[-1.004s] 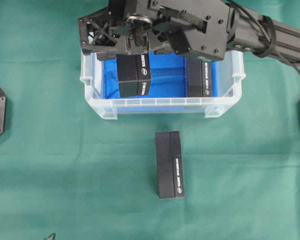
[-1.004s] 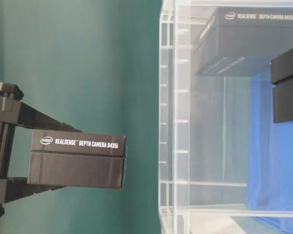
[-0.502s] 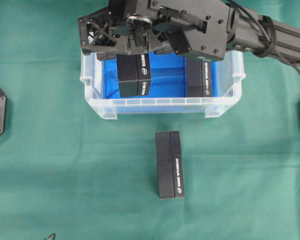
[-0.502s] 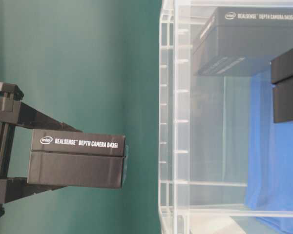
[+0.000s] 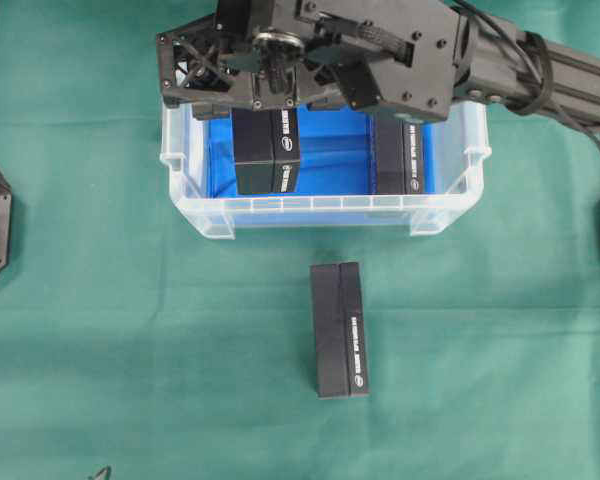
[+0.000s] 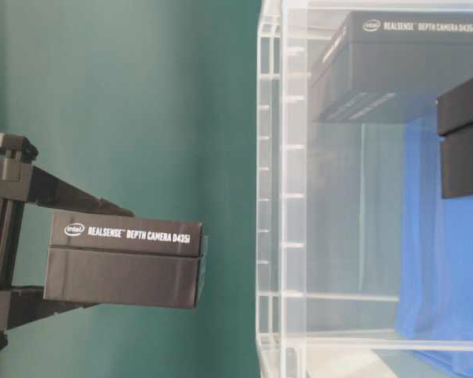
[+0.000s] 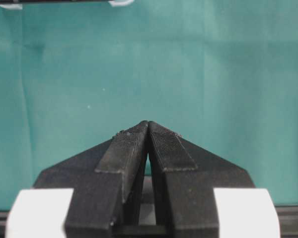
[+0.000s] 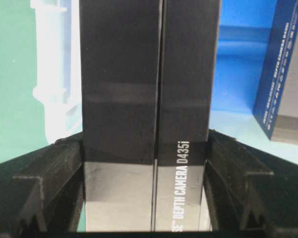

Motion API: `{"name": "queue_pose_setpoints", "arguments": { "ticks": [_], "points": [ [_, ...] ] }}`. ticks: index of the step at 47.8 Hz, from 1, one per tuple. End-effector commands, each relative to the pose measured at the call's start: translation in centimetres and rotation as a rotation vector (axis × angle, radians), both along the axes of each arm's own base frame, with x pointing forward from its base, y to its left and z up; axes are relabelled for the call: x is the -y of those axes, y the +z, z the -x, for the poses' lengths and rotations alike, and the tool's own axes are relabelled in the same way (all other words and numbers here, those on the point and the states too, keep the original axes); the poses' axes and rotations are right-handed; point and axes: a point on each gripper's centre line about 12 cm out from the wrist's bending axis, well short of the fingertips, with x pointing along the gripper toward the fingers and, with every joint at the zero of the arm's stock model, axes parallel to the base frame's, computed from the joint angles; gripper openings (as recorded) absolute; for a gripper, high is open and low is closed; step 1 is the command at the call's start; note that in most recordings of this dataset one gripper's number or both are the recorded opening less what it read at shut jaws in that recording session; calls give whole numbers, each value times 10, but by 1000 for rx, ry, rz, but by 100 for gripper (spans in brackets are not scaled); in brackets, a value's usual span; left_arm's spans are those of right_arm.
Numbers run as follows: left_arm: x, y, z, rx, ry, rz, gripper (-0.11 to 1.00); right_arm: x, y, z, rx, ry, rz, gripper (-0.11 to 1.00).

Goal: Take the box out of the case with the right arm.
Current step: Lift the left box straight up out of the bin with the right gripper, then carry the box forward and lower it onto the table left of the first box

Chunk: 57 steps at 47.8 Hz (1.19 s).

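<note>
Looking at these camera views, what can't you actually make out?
- Back of the case: overhead, the right gripper and its arm cover it.
- Held box, far end: right wrist view, cut off by the top edge.
- Second box in the case: overhead, its upper end is under the arm.

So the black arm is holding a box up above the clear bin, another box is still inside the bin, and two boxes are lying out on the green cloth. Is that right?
Nearly. Only one box lies on the green cloth, not two; the overhead view shows it alone in front of the clear bin. The rest holds: the right gripper has its fingers clamped on a box raised above the bin, and another box sits inside.
</note>
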Motion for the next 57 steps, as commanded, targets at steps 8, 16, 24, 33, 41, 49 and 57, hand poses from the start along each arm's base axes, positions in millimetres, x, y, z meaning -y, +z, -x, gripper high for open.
{"name": "queue_pose_setpoints", "arguments": {
  "ticks": [8, 16, 24, 33, 41, 49, 57],
  "points": [
    [1, 10, -2, 32, -4, 1, 0, -14, 42, 19, 98, 8, 7, 67],
    [1, 10, -2, 34, -4, 1, 0, -28, 40, 17, 100, 3, 11, 68],
    [1, 10, -2, 32, -4, 1, 0, -52, 40, 16, 112, 6, 12, 68],
    [1, 10, -2, 32, -3, 2, 0, -81, 37, 14, 120, 13, 17, 67],
    [1, 10, -1, 32, 0, 3, 0, -112, 30, 12, 118, 17, -1, 67],
    [0, 11, 0, 35, 0, 3, 0, -141, 27, 11, 146, 23, -23, 67],
    [0, 11, 0, 35, 0, 3, 0, -162, 26, 11, 171, 26, -40, 68]
  ]
}}
